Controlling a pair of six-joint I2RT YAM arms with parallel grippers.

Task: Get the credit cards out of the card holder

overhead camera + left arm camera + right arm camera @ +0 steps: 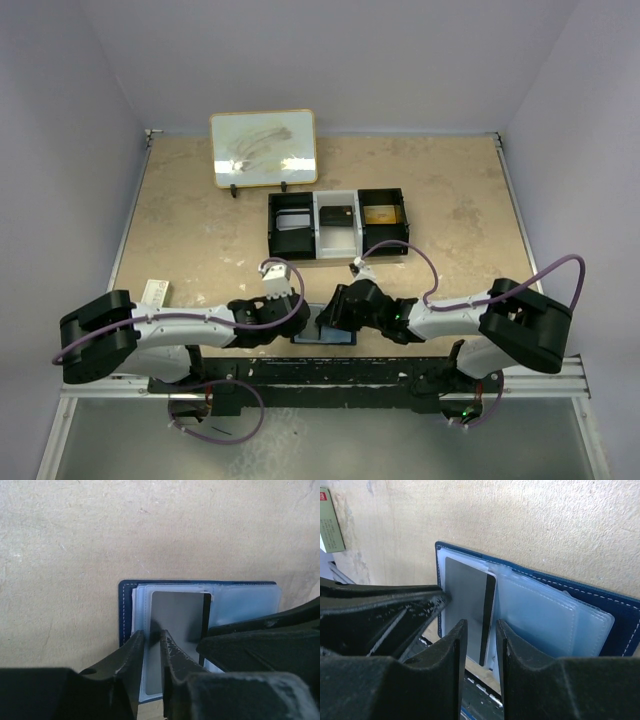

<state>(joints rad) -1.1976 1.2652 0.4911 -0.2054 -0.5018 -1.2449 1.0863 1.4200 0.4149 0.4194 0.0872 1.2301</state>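
The navy card holder (325, 334) lies open and flat at the table's near edge, between my two grippers. A grey credit card (175, 615) with a black stripe sits in its left clear sleeve. My left gripper (151, 636) is tip-down on that card's left edge, its jaws a narrow slit apart with nothing pinched between them. My right gripper (481, 625) stands open over the same card (465, 590), its jaws either side of the black stripe and not touching it. The paler sleeves (545, 615) of the card holder (625, 615) fan out to the right.
A black three-compartment tray (338, 224) stands mid-table, with a framed whiteboard (264, 147) behind it. A small box (154, 293) lies by the left arm. The metal rail (330, 385) runs just below the card holder.
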